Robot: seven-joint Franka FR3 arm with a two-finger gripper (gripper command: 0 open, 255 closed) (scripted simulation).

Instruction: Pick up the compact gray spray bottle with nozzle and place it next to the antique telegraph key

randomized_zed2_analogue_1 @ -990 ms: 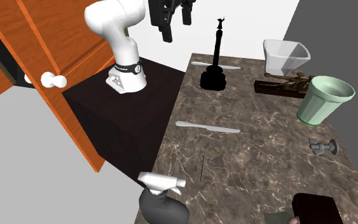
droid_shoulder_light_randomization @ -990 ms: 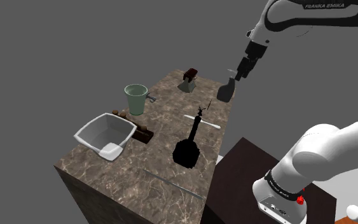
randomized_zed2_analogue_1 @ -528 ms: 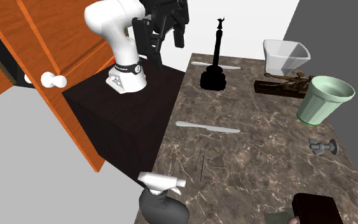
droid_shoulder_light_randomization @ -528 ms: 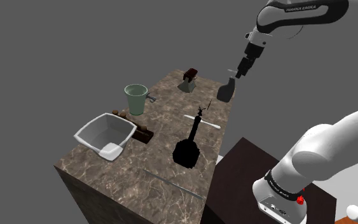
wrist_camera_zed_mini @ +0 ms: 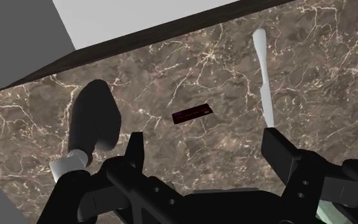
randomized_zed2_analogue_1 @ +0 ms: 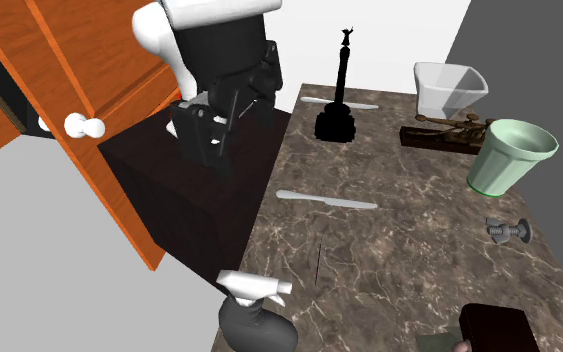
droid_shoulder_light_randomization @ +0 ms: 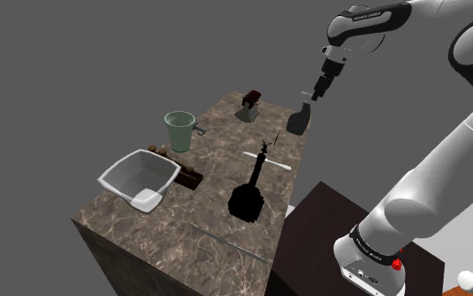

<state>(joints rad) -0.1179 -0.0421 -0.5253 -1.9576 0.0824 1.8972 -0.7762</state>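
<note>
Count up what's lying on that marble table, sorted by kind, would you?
flat white sticks: 2
open containers, a white bin and a green cup: 2
spray bottle: 1
telegraph key: 1
tall black ornament: 1
grey bolt: 1
dark red block: 1
thin dark flat card: 1
Total: 10
</note>
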